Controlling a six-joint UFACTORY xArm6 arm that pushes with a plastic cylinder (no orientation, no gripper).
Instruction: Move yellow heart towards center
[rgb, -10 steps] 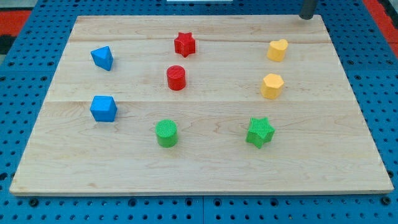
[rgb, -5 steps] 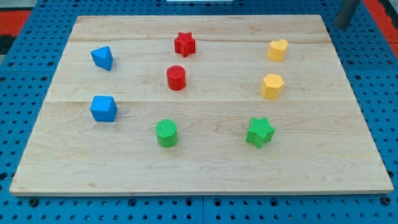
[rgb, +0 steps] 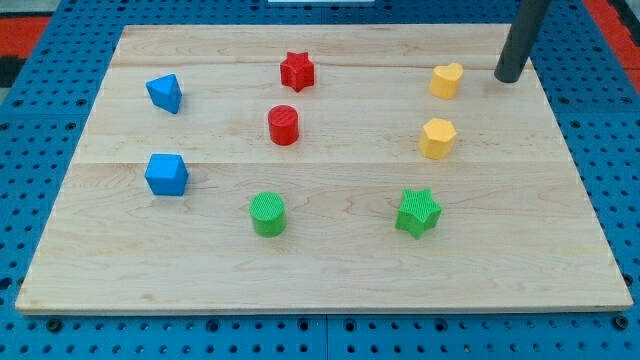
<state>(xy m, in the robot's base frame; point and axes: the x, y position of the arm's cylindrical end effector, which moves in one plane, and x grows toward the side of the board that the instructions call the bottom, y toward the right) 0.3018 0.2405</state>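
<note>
Resting on the bench (rgb: 330, 260), my tip (rgb: 508, 78) stands near the yellow heart (rgb: 446, 80), on its right, not touching. The heart sits above the yellow hexagon (rgb: 437, 138) (no claw fitted, so no claw state to report).

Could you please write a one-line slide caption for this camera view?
My tip stands just to the view's right of the yellow heart, not touching, seven other blocks scattered across the wooden board.

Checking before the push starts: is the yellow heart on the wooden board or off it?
On it. The yellow heart sits on the wooden board near its top right, my tip just to its right.
</note>
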